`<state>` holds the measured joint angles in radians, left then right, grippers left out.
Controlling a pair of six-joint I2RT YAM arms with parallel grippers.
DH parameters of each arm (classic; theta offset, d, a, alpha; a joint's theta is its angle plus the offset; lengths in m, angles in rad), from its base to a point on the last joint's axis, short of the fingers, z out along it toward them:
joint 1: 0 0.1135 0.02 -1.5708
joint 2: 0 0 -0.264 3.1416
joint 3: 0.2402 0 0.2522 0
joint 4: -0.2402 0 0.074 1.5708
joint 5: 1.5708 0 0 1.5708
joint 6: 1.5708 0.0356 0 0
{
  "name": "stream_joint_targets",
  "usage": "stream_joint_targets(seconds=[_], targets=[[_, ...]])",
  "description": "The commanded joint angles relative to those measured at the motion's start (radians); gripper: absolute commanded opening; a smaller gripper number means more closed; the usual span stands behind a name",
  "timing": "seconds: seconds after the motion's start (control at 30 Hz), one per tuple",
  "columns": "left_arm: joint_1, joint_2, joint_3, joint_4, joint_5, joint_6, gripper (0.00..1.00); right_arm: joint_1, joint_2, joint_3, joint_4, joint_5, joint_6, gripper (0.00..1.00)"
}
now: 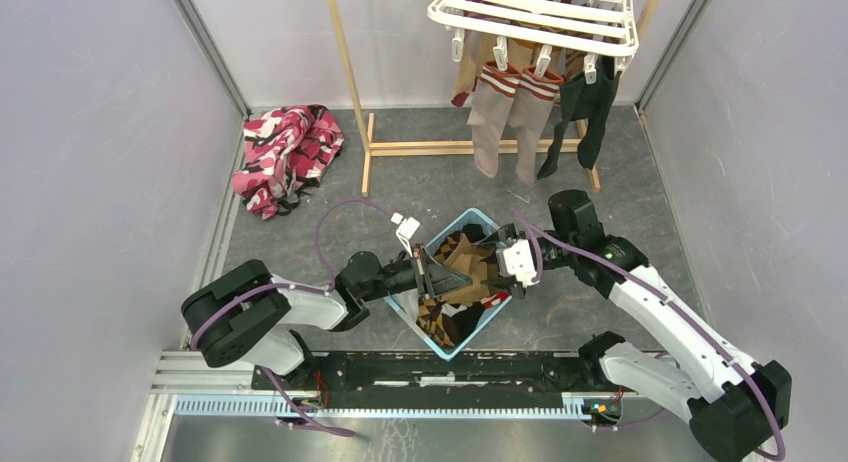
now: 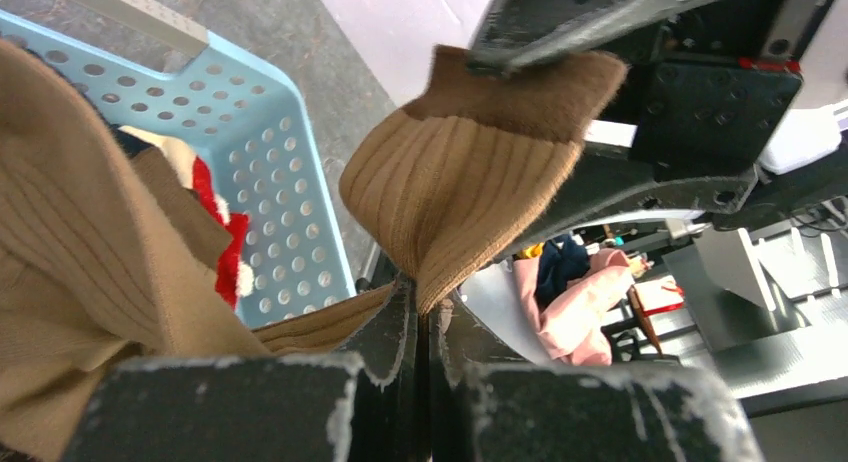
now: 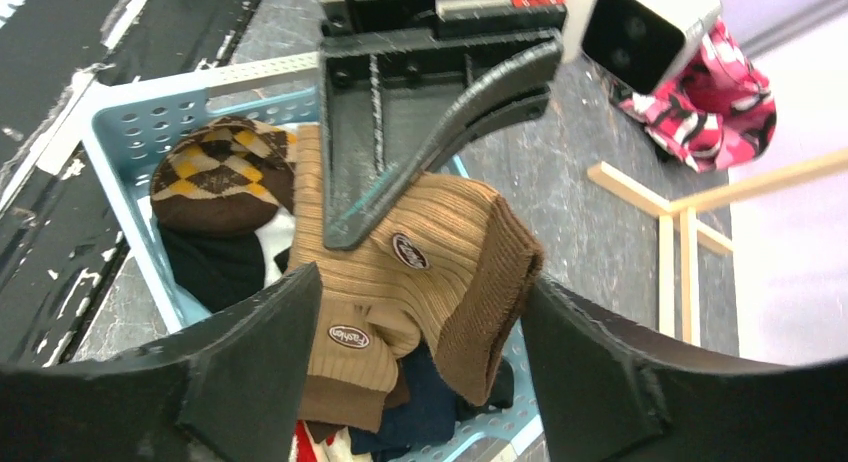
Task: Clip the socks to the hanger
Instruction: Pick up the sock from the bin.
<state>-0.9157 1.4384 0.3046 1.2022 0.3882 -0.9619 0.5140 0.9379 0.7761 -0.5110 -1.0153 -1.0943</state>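
Top external has both arms meeting over the blue basket [image 1: 468,215] in the middle of the tabletop. The hanger [image 1: 535,17] hangs well beyond it at the far side. The left fingers [image 2: 405,332] are pinched shut on a tan sock [image 2: 470,182], clamping a fold of the ribbed fabric. The cuff stands up above the rim while the rest trails down among the other socks.

I read that hold as presenting the sock, lifted clear of the pile so the other arm can take a clean edge. The right fingers [image 3: 290,302] are spread wide, one on each side of that sock and holding nothing. To my eye they are lined up for a second grip that would stretch it for a clip.

An argyle sock [image 3: 225,172] and some dark ones lie in the basket under the tan one, so a low grab could drag them along.

A grey pair with striped cuffs [image 1: 500,112] and a black sock [image 1: 585,107] already hang from the near clips. I cannot make out which clips are free.

The wooden stand [image 1: 470,147] has its base bar lying between the basket and the hanger, and I would carry the sock over it. The pink patterned cloth [image 1: 288,157] sits off to the far left, well out of the way.
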Motion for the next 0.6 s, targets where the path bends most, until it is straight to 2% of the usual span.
stream_joint_targets(seconds=[0.0, 0.07, 0.2, 0.3, 0.37, 0.43, 0.47, 0.5, 0.57], targets=[[0.015, 0.020, 0.013, 0.161, 0.035, -0.106, 0.02, 0.004, 0.013, 0.008, 0.103, 0.074, 0.113, 0.72], [0.020, 0.020, 0.009, 0.161, 0.034, -0.106, 0.02, 0.004, 0.012, 0.013, 0.105, 0.083, 0.134, 0.62], [0.027, 0.020, 0.000, 0.172, 0.041, -0.098, 0.02, 0.004, 0.020, 0.024, 0.121, 0.092, 0.177, 0.37], [0.030, 0.013, -0.001, 0.176, 0.058, -0.064, 0.08, 0.004, 0.037, 0.047, 0.105, 0.087, 0.191, 0.10], [0.032, -0.008, 0.006, 0.125, 0.088, 0.019, 0.18, 0.003, 0.045, 0.078, 0.071, 0.093, 0.183, 0.00], [0.034, -0.060, 0.019, -0.012, 0.128, 0.166, 0.32, 0.002, 0.050, 0.124, 0.010, 0.101, 0.141, 0.00], [0.034, -0.099, 0.024, -0.098, 0.119, 0.254, 0.45, 0.003, 0.051, 0.154, -0.032, 0.106, 0.110, 0.00], [0.034, -0.154, 0.027, -0.191, 0.106, 0.337, 0.52, 0.003, 0.051, 0.180, -0.066, 0.113, 0.087, 0.00], [0.032, -0.283, 0.029, -0.366, 0.018, 0.522, 0.74, 0.004, 0.055, 0.232, -0.145, 0.135, 0.030, 0.00]])
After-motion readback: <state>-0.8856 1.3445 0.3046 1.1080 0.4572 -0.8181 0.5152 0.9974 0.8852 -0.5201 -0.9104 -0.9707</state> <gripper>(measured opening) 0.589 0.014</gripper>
